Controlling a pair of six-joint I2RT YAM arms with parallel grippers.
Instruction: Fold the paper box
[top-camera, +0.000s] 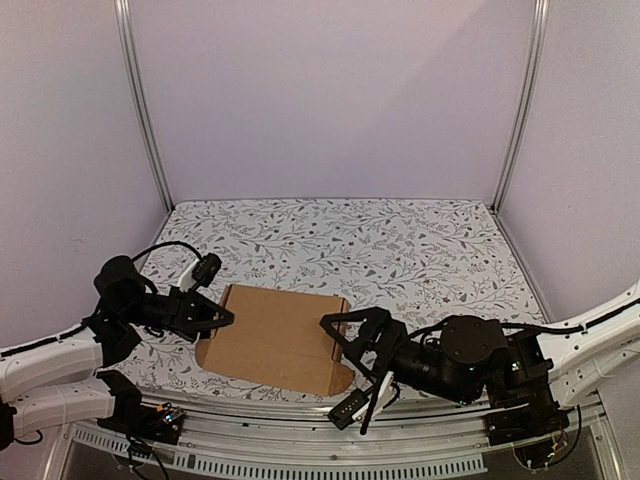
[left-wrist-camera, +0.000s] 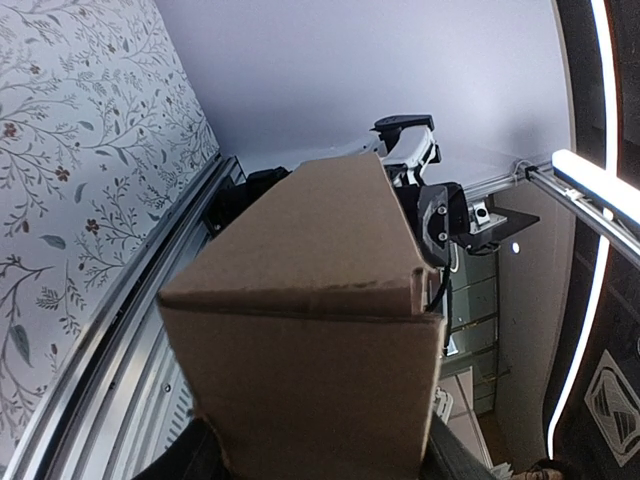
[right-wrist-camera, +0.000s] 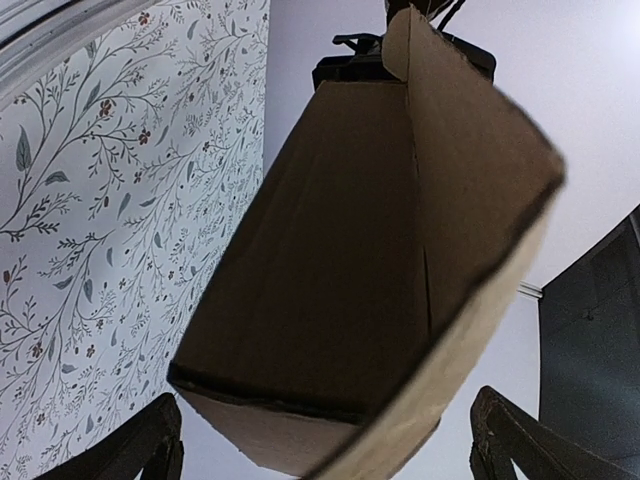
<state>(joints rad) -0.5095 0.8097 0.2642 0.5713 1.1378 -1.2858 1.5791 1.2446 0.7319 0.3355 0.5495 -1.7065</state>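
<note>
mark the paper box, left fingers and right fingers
paper box (top-camera: 275, 335): top view, its top face
left fingers (top-camera: 211, 312): top view, one finger's middle
right fingers (right-wrist-camera: 135, 450): right wrist view, lower-left finger

Plain brown paper box on white, grey-green floral tablecloth
</note>
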